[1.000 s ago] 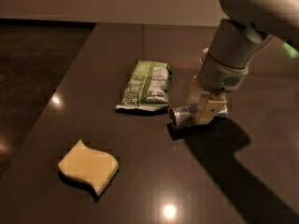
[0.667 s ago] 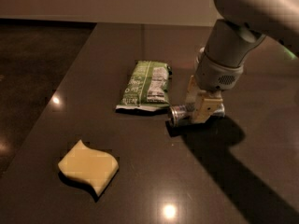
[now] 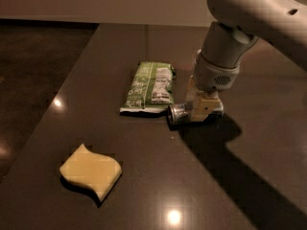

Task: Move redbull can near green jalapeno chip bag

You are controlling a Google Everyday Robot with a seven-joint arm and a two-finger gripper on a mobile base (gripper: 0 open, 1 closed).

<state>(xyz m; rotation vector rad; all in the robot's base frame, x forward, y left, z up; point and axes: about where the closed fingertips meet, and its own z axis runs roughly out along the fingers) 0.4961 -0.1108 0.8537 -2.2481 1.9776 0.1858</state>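
Note:
The redbull can (image 3: 178, 114) lies on its side on the dark table, its round end facing front-left, just off the near right corner of the green jalapeno chip bag (image 3: 149, 86). The bag lies flat near the table's middle. My gripper (image 3: 203, 107) reaches down from the upper right and is opening at the can's body, with a pale finger (image 3: 200, 108) across it. The far end of the can pokes out to the right of the finger.
A wavy pale-yellow sponge (image 3: 91, 171) lies at the front left of the table. The table's left edge (image 3: 57, 109) runs diagonally, with dark floor beyond it. My arm (image 3: 249, 13) fills the upper right and casts a shadow to the front right.
My gripper and the can have shifted slightly left and away together, closer to the bag's corner. The bag and the sponge have not moved.

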